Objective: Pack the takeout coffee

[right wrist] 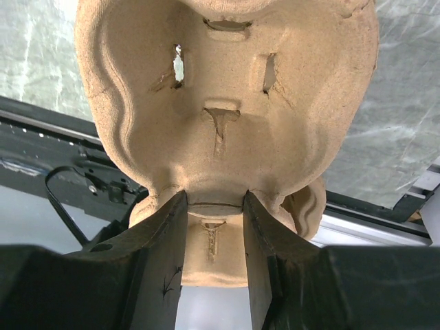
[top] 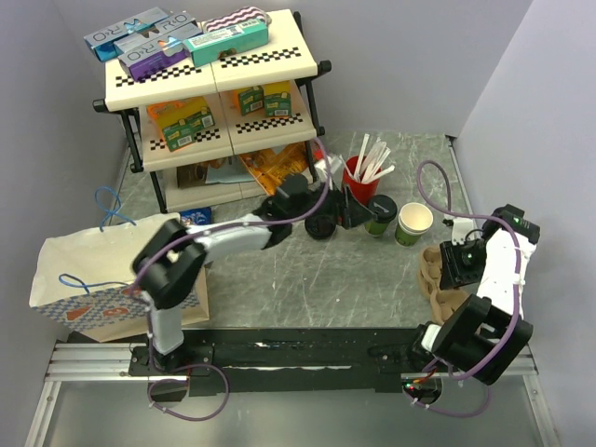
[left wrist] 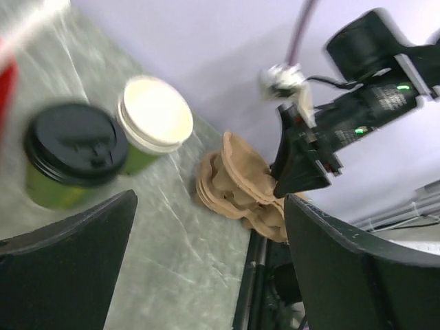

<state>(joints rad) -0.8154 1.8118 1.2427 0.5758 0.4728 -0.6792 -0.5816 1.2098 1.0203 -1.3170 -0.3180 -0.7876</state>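
Takeout coffee [top: 379, 213]: short green paper cup, black lid on. We see it mid-table, just left of unlidded twin cup [top: 414, 223]. Left gripper [top: 352, 212] jaws spread beside it; right gripper [right wrist: 213, 206] pinches pulp carrier [right wrist: 227, 103].

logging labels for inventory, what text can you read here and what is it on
"RO", part of a larger word: blue boxes.
Teal box: print too small to read.
Orange and green boxes: print too small to read.
Paper bag: red and blue print, unreadable.
Lidded green cup, cardboard cup carrier: nothing legible.
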